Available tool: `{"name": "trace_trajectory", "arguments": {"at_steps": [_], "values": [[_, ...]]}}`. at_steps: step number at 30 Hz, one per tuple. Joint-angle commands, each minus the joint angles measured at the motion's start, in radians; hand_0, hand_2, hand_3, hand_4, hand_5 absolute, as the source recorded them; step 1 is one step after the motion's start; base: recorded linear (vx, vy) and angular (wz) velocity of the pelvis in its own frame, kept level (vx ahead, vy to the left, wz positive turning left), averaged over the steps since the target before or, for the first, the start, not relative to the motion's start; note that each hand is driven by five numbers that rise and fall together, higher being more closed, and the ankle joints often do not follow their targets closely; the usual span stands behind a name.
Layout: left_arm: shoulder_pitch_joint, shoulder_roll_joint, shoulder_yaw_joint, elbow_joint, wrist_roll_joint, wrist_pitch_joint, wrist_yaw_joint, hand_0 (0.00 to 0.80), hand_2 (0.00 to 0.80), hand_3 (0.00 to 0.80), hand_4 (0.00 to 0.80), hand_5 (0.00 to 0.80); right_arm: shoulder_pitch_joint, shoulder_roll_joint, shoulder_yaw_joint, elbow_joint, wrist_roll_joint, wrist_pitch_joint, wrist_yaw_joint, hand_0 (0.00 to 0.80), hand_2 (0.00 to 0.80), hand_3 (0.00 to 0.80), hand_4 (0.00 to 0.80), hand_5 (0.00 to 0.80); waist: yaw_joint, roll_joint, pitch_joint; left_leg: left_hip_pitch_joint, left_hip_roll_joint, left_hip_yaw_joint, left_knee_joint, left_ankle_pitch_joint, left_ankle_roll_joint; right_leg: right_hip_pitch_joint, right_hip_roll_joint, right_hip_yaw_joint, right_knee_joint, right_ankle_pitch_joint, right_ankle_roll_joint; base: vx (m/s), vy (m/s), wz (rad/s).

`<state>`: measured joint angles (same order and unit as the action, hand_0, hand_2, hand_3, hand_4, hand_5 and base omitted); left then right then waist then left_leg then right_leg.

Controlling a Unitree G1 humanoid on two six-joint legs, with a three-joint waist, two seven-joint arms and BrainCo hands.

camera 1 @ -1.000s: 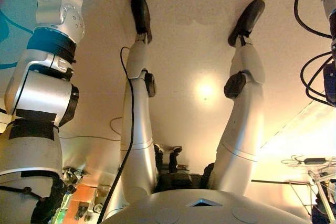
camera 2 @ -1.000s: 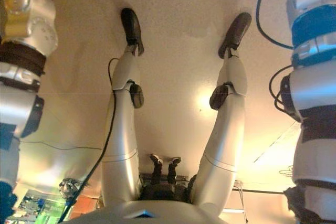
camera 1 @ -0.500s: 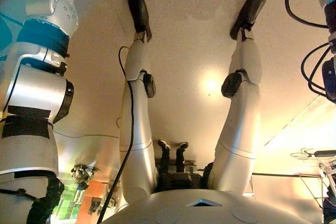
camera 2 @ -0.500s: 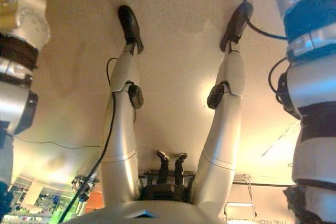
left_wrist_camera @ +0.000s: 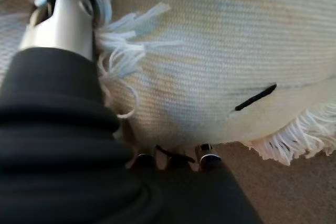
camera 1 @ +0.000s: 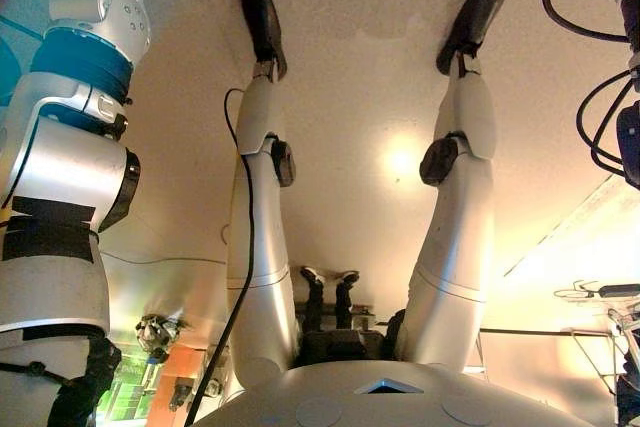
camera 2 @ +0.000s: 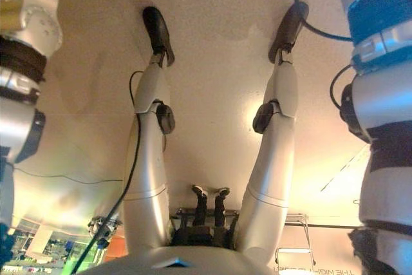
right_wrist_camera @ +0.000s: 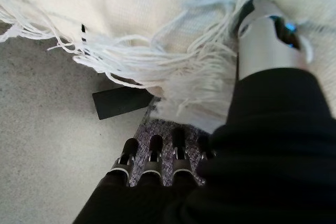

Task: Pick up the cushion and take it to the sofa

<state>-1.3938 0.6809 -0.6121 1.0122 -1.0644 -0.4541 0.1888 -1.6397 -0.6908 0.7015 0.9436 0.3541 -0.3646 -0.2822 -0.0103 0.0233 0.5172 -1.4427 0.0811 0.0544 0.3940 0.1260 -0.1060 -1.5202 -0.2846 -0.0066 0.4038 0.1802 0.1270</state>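
The cushion (left_wrist_camera: 210, 51) is cream knit with a white fringe, and it shows only in the wrist views. My left hand (left_wrist_camera: 63, 24) has its thumb pressed into the fringe at the cushion's edge. Its fingers (left_wrist_camera: 207, 157) run under the cushion with their tips hidden. In the right wrist view the cushion (right_wrist_camera: 131, 3) has long loose fringe and a grey woven thing lies beyond it. My right hand (right_wrist_camera: 265, 40) has its thumb buried in the fringe and its fingers (right_wrist_camera: 152, 156) beneath. The cushion hangs above the beige floor. Neither hand shows in the eye views.
The eye views look down at beige floor (camera 1: 370, 97). A person's legs and shoes (camera 1: 325, 292) stand some way behind me. There is clutter on the floor at one side (camera 1: 155, 332) and a metal frame at the other (camera 2: 293, 227). A black leg sticks out from the grey woven thing beyond the cushion.
The eye views have shifted a little as the camera moved. Both arms stay at the sides of the view, and no change in the hold is visible.
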Motion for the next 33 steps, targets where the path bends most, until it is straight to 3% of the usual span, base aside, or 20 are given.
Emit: {"name": "trace_trajectory", "arguments": {"at_steps": [1,9,19,24,33], "values": [[-0.223,-0.046,-0.015,-0.092,0.14,-0.067,-0.054,0.8,0.8,0.8,0.8,0.8,-0.195,0.028,0.168,-0.087,-0.013,-0.06,0.084,0.8,0.8,0.8,0.8,0.8,-0.038,0.128,0.003,0.059,0.03,-0.096,-0.01,-0.016,-0.054,0.063,0.036,0.081,-0.021,-0.005,0.088,0.0,0.0,0.0],[-0.226,-0.04,-0.053,-0.096,0.165,-0.066,-0.025,0.8,0.8,0.8,0.8,0.8,-0.197,0.02,0.186,-0.076,0.004,-0.058,0.123,0.8,0.8,0.8,0.8,0.8,-0.042,0.138,0.003,0.075,0.028,-0.092,-0.019,-0.007,-0.053,0.075,0.041,0.093,-0.025,-0.004,0.087,-0.004,0.01,0.02],[-0.173,-0.033,-0.021,-0.072,0.124,-0.118,-0.036,0.8,0.8,0.8,0.8,0.8,-0.137,-0.009,0.15,0.008,0.052,-0.021,0.036,0.8,0.8,0.8,0.8,0.8,-0.037,0.128,0.003,0.125,0.032,-0.093,-0.041,-0.006,-0.056,0.125,0.041,0.084,-0.052,-0.004,0.083,-0.006,0.001,-0.02],[-0.111,-0.02,-0.006,-0.097,0.15,-0.123,-0.04,0.8,0.8,0.8,0.8,0.8,-0.06,-0.055,0.099,0.019,0.061,-0.056,0.012,0.8,0.8,0.8,0.8,0.8,-0.037,0.116,0.003,0.183,0.037,-0.095,-0.056,-0.005,-0.06,0.187,0.037,0.071,-0.075,0.0,0.084,-0.042,-0.026,-0.03],[-0.024,-0.045,0.016,-0.134,0.192,-0.113,-0.027,0.8,0.8,0.8,0.8,0.8,0.063,-0.071,0.022,-0.032,0.065,-0.043,-0.044,0.8,0.8,0.8,0.8,0.8,-0.043,0.083,0.003,0.332,0.053,-0.076,-0.02,-0.032,-0.062,0.335,0.012,0.036,-0.067,0.0,0.084,-0.049,-0.059,-0.08]]}}
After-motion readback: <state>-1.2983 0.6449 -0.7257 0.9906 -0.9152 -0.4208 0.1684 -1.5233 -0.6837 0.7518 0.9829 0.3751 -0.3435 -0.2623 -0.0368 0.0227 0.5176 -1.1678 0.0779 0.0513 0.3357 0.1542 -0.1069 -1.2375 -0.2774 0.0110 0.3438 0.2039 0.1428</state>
